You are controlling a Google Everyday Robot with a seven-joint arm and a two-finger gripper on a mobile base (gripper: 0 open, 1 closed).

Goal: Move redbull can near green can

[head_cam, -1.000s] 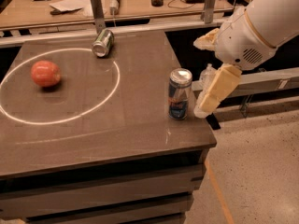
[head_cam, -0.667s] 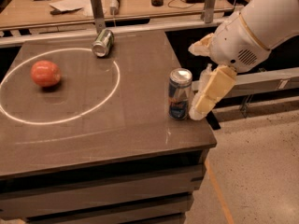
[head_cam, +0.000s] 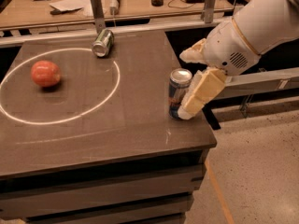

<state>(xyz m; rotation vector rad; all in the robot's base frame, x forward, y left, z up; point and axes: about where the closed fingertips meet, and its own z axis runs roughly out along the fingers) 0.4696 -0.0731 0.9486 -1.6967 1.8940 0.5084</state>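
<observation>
Two cans sat apart on the table (head_cam: 140,139).
The gripper (head_cam: 183,85) was open beside the redbull can (head_cam: 178,88), holding nothing; the green can (head_cam: 103,42) lay sideways.

table (head_cam: 140,125) | green can (head_cam: 103,42) lying, far | apple (head_cam: 45,73) left | redbull can (head_cam: 178,90) upright, right | jaws beside

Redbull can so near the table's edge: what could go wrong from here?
1. The redbull can stands close to the table's right edge; a nudge from the gripper, open around it, could tip it off.
2. The green can lies on its side, so a bump on arrival might roll it away.
</observation>
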